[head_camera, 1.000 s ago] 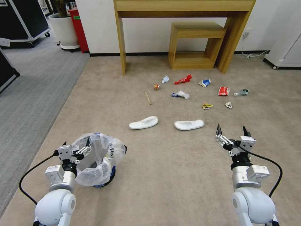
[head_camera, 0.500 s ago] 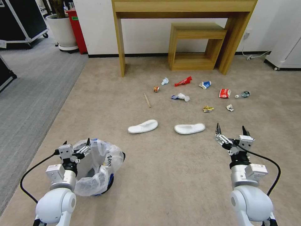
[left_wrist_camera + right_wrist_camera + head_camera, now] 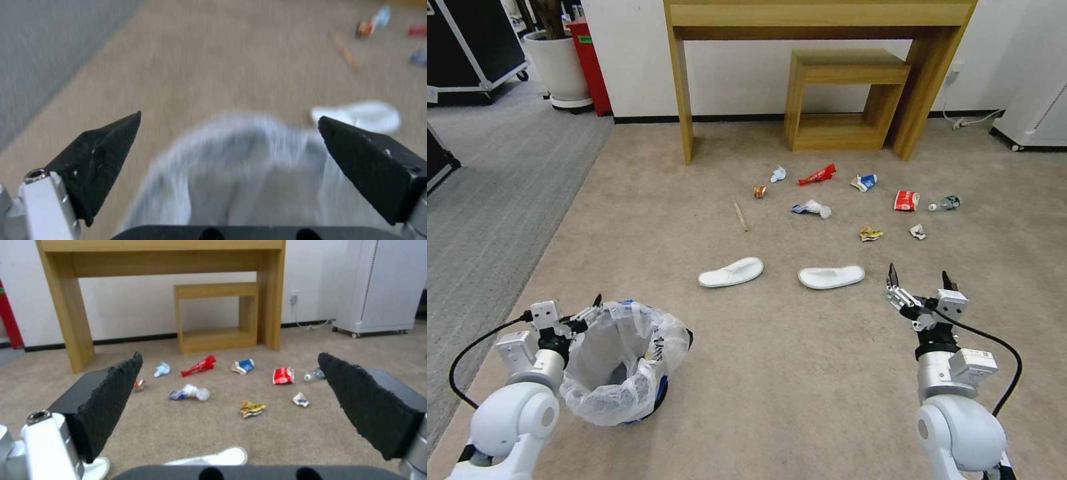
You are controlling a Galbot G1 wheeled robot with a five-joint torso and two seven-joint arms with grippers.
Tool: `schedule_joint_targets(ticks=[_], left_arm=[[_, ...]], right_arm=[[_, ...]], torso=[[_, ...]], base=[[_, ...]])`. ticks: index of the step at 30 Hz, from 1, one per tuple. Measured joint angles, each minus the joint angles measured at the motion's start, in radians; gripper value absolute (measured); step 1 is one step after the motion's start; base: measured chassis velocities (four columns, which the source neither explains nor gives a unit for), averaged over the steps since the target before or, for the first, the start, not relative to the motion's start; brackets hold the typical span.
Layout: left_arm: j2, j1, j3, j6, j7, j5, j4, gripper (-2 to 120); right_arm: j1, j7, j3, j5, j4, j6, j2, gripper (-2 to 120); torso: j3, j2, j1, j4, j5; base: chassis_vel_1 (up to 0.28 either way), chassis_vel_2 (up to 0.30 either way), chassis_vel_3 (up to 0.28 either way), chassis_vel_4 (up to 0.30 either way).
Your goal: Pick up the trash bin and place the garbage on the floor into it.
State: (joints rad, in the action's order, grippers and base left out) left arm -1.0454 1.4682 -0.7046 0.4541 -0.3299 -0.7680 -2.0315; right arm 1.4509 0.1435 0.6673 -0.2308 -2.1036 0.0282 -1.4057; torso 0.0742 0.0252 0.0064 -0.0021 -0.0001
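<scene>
Head view: the trash bin [image 3: 627, 373], a small round blue tub lined with a crinkled translucent bag, stands on the short-pile beige floor [image 3: 787, 373] at near left. The left end effector [image 3: 564, 313] hovers at the bin's far-left rim, its pointed black fingers spread, gripping nothing. The right end effector [image 3: 919, 280] hangs at near right, fingers also spread wide. Farther off lies the garbage: two flat white slippers [image 3: 732, 272], a thin wooden stick [image 3: 740, 215], a twisted red wrapper [image 3: 818, 175], a crumpled yellow wrapper [image 3: 870, 234] and a clear bottle [image 3: 946, 203]. A wooden desk [image 3: 820, 17] stands against the far wall.
</scene>
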Motion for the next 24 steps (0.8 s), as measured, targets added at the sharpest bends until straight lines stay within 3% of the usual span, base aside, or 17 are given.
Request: schedule_joint_targets(ticks=[1, 5, 8, 9, 13, 16, 24], left_arm=[[0.000, 0.000, 0.000, 0.000, 0.000, 0.000, 0.000, 100], [0.089, 0.032, 0.018, 0.106, -0.119, -0.175, -0.048, 100], [0.139, 0.036, 0.021, 0.142, -0.156, -0.251, -0.050, 100], [0.139, 0.036, 0.021, 0.142, -0.156, -0.251, -0.050, 100], [0.241, 0.035, 0.028, 0.153, -0.159, -0.298, 0.010, 100], [0.270, 0.030, 0.031, 0.151, -0.147, -0.305, 0.045, 100], [0.282, 0.020, 0.045, 0.150, -0.135, -0.328, 0.119, 100]], right_arm=[[0.000, 0.000, 0.000, 0.000, 0.000, 0.000, 0.000, 100], [-0.003, 0.005, 0.001, -0.002, 0.008, -0.002, 0.000, 100], [-0.005, 0.006, 0.001, -0.003, 0.010, -0.003, -0.002, 100], [-0.005, 0.006, 0.001, -0.003, 0.010, -0.003, -0.002, 100], [-0.008, 0.007, 0.001, -0.003, 0.013, -0.009, -0.005, 100], [-0.003, 0.008, 0.004, -0.002, 0.015, -0.017, -0.006, 100], [0.008, 0.011, 0.012, -0.001, 0.015, -0.031, -0.005, 100]], torso=[[0.000, 0.000, 0.000, 0.0000, 0.0000], [0.000, 0.000, 0.000, -0.0001, 0.0001], [0.000, 0.000, 0.000, 0.0000, 0.0000], [0.000, 0.000, 0.000, 0.0000, 0.0000], [0.000, 0.000, 0.000, 0.0000, 0.0001], [0.000, 0.000, 0.000, 0.0000, 0.0000], [0.000, 0.000, 0.000, -0.0001, 0.0000]], base=[[0.000, 0.000, 0.000, 0.000], [0.000, 0.000, 0.000, 0.000], [0.000, 0.000, 0.000, 0.000], [0.000, 0.000, 0.000, 0.000], [0.000, 0.000, 0.000, 0.000], [0.000, 0.000, 0.000, 0.000], [0.000, 0.000, 0.000, 0.000]])
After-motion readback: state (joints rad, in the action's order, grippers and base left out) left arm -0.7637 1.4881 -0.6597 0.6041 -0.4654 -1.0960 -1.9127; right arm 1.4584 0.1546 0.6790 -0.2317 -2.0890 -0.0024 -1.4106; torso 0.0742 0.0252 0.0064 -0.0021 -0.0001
